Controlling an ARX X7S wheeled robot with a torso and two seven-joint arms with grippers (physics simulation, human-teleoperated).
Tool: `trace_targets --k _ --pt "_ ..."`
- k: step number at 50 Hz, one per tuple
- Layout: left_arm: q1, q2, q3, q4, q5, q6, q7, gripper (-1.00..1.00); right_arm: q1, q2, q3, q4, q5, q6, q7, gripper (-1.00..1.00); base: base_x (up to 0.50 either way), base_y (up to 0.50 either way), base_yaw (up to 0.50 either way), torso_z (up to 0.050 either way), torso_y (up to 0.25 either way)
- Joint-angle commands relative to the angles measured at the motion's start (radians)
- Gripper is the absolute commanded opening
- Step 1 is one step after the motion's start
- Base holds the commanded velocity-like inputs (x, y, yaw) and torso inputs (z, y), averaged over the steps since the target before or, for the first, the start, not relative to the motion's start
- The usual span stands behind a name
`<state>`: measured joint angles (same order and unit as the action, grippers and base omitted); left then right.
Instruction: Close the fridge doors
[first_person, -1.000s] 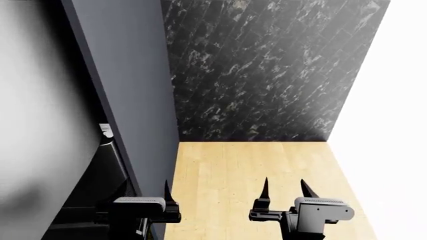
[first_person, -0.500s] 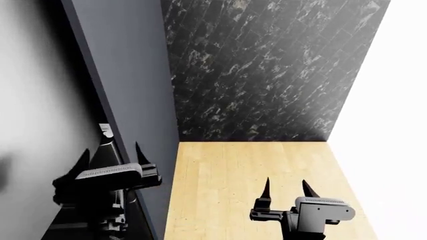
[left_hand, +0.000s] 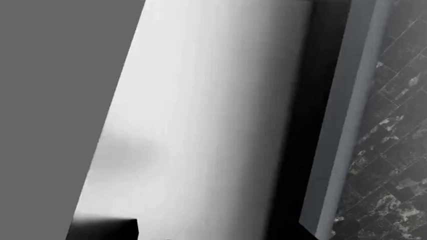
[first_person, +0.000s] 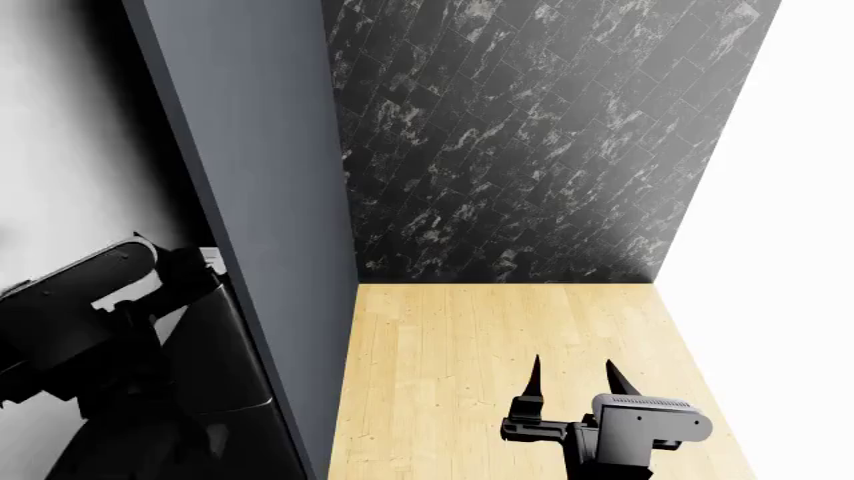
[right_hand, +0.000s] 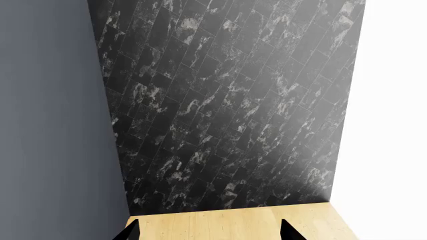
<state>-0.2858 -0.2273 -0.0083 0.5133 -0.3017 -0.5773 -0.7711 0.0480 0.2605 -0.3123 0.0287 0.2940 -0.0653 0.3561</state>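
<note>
A tall pale grey-white surface (first_person: 60, 140) fills the left of the head view. It looks like a fridge door, but I cannot tell which face it is. A glossy black surface (first_person: 220, 350) sits below it. My left arm (first_person: 87, 300) is raised against this pale surface; its fingertips show dark at the bottom edge of the left wrist view. The left wrist view is filled by the same pale surface (left_hand: 200, 125) at close range. My right gripper (first_person: 574, 378) hangs open over the wooden floor with nothing in it, and its two fingertips frame bare floor in the right wrist view (right_hand: 208, 231).
A tall dark grey panel (first_person: 260, 200) stands edge-on between the pale surface and the black marbled wall (first_person: 521, 140). Light wooden floor (first_person: 481, 340) lies ahead, and a white wall (first_person: 787, 250) bounds the right. The grey panel edge (left_hand: 340, 125) also shows in the left wrist view.
My left arm has risen and swung left, from beside the grey panel's foot to up against the pale surface. The right gripper has stayed put.
</note>
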Motion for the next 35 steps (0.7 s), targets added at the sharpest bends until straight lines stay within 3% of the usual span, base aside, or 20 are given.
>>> trace_targets --k 1,12,21,27,35 --pt "-0.021 0.016 -0.143 -0.041 -0.043 -0.025 -0.039 1.0 0.001 0.003 -0.003 0.002 0.006 -0.004 0.0 1.0 0.0 0.0 0.0 0.0 0.0" --pt "-0.085 -0.056 -0.23 -0.02 -0.103 -0.154 -0.06 1.0 -0.001 0.006 -0.006 -0.001 0.007 -0.006 0.004 1.0 0.0 0.0 0.0 0.0 0.0" --pt "-0.169 -0.145 -0.307 -0.076 -0.183 -0.238 0.0 1.0 -0.002 0.009 -0.008 -0.001 0.009 -0.01 0.006 1.0 0.0 0.0 0.0 0.0 0.0" --pt "-0.267 -0.232 -0.295 -0.091 -0.227 -0.352 0.032 1.0 0.0 0.01 -0.01 0.001 0.008 -0.01 0.009 1.0 0.0 0.0 0.0 0.0 0.0" --pt "-0.517 -0.382 -0.199 -0.158 -0.279 -0.585 0.068 1.0 -0.001 0.011 -0.012 0.0 0.009 -0.012 0.012 1.0 0.0 0.0 0.0 0.0 0.0"
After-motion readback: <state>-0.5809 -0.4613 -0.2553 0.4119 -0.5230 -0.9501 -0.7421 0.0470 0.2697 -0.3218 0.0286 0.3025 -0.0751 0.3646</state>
